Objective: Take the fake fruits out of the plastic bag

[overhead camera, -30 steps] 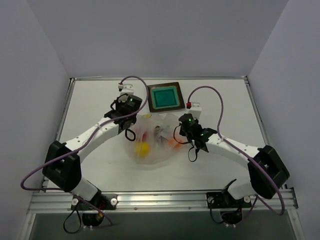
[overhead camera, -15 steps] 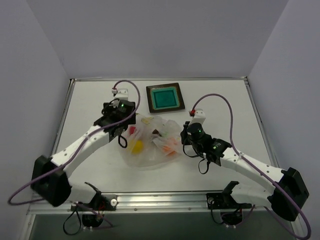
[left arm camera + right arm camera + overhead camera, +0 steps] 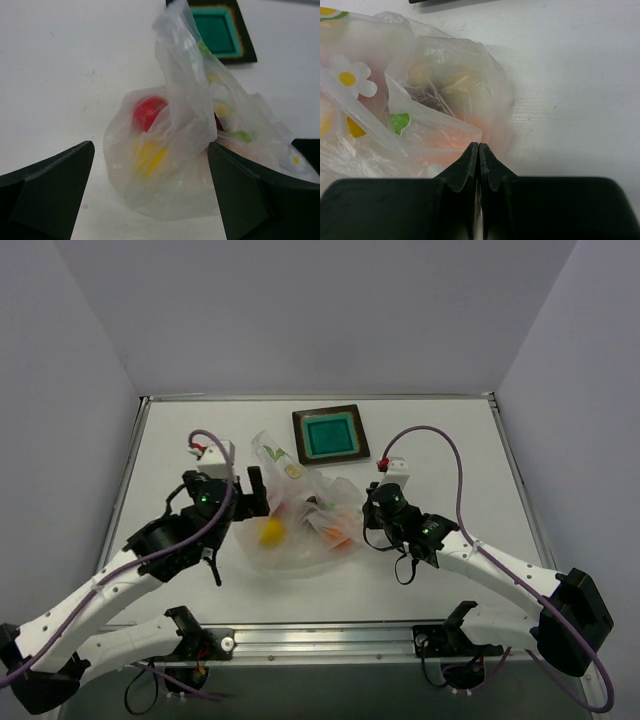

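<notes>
The crinkly whitish plastic bag (image 3: 300, 540) lies mid-table, one flap standing up (image 3: 180, 75). Through it show the fake fruits: a yellow one (image 3: 271, 532) (image 3: 150, 157), a red one (image 3: 148, 112) and an orange one (image 3: 340, 532). My left gripper (image 3: 237, 525) (image 3: 150, 146) is open at the bag's left side, its fingers (image 3: 55, 185) on either side of the bag's bulge without touching it. My right gripper (image 3: 360, 524) (image 3: 479, 146) is shut on the bag's right edge, a sliver of film between its fingers.
A square teal tray with a dark brown rim (image 3: 329, 410) (image 3: 247, 50) sits just behind the bag. Bare white table (image 3: 450, 470) lies to the right and left of the bag.
My left gripper has opened, let go of the bag and drawn back toward the near left. The bag has slumped, with one flap left standing. The right gripper stays shut on the bag.
</notes>
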Controlling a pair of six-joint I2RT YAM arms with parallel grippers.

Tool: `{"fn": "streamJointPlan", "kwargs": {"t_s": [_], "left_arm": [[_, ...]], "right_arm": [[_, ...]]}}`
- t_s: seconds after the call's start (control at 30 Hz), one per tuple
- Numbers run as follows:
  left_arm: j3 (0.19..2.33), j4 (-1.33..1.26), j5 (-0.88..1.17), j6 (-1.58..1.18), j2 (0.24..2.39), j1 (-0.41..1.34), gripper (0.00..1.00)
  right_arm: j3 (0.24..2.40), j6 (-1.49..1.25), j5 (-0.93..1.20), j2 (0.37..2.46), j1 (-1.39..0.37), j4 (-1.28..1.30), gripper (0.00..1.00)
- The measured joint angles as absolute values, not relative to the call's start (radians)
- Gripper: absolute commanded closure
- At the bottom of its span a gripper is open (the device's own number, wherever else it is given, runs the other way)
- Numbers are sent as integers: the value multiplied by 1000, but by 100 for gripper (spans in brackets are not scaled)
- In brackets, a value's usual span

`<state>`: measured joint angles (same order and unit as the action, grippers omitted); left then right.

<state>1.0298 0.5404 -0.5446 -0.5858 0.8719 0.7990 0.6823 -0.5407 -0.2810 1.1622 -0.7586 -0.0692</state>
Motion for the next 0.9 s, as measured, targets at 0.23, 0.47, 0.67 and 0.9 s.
{"fn": "streamJointPlan", "kwargs": {"t_s": [0.23, 0.47, 0.67, 0.9], "left_arm": [[1009, 500, -566, -579, 1133, 850, 13], [1018, 391, -652, -524, 1289, 809, 82], [869, 333, -648, -539, 1235, 721, 98], [663, 339, -514, -569, 1013, 654, 98]], "right_arm": [[683, -541, -271, 1171, -759, -70, 100], [683, -540, -261, 1177, -753, -70, 100], [680, -540, -261, 1200, -689, -80, 100], [701, -532, -272, 1295, -584, -117, 100]]}}
